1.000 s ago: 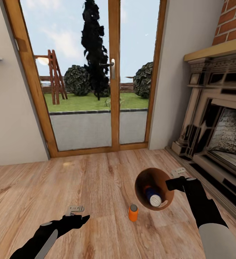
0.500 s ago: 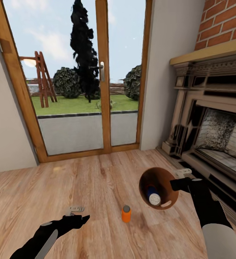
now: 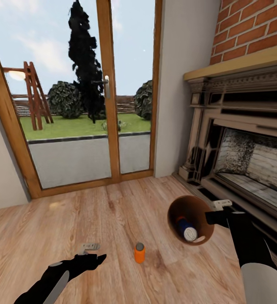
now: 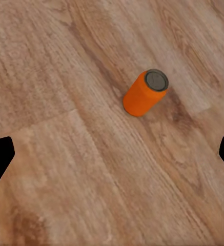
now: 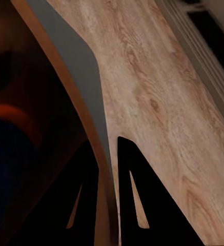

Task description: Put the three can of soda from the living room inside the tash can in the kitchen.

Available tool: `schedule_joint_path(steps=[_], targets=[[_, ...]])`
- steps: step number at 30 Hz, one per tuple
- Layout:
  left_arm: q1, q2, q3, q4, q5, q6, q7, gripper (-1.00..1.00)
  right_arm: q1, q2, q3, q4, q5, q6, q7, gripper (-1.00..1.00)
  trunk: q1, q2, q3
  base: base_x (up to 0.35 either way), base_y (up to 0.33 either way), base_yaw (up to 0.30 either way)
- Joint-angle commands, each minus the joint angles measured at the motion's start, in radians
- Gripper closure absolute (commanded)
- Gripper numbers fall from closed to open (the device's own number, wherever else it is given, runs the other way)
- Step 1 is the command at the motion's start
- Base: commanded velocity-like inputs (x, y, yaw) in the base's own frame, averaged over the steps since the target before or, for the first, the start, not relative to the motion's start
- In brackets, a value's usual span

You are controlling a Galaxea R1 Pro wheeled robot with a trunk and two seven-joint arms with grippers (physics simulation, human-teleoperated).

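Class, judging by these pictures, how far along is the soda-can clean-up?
Done: a blue can lies inside the trash can. In hand: the right gripper pinches the bin's rim, carrying it. Left: the orange can stands on the floor, ahead of the open left gripper; a third can is unconfirmed.

Warm brown plank floor [image 3: 113,219] of the living room below me, running to the glass doors [image 3: 87,126] and the fireplace [image 3: 239,160]. One orange soda can [image 3: 139,252] stands upright on the boards, alone.
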Motion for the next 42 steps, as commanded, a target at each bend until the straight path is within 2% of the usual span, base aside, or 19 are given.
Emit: schedule_joint_path(steps=[1,9,12,16,23,29,42], targets=[[0.000,0.000,0.000,0.001,0.000,0.000,0.000,-1.00,-0.001,0.000,-0.002,-0.001,-0.014,0.002,0.003,1.00,0.000,0.000,0.001,0.000,0.000,-0.185],[-0.002,-0.003,0.001,0.038,0.002,-0.001,0.001,-1.00,0.015,-0.004,-0.009,0.016,-0.014,-0.004,-0.006,1.00,0.000,0.000,0.011,0.000,0.000,-0.185],[-0.003,-0.005,0.001,0.053,0.002,-0.009,0.001,-1.00,0.065,-0.027,-0.039,0.047,-0.015,-0.050,-0.002,1.00,0.000,0.000,0.015,0.000,0.000,-0.185],[-0.003,-0.006,0.001,0.057,0.002,-0.021,0.001,-1.00,0.079,-0.044,-0.074,0.056,-0.015,-0.072,0.004,1.00,0.000,0.000,0.020,0.000,0.000,-0.185],[-0.003,-0.006,0.002,0.057,0.002,-0.024,0.001,-1.00,0.084,-0.065,-0.087,0.079,-0.015,-0.081,0.005,1.00,0.000,0.000,0.028,0.000,0.000,-0.185],[-0.003,-0.006,0.003,0.057,0.002,-0.025,0.000,-1.00,0.094,-0.067,-0.089,0.084,-0.015,-0.115,0.004,1.00,0.000,0.000,0.035,0.000,0.000,-0.185],[-0.003,-0.006,0.003,0.057,0.002,-0.026,0.000,-1.00,0.109,-0.068,-0.090,0.088,-0.015,-0.121,0.004,1.00,0.000,0.000,0.051,0.000,0.000,-0.185]])
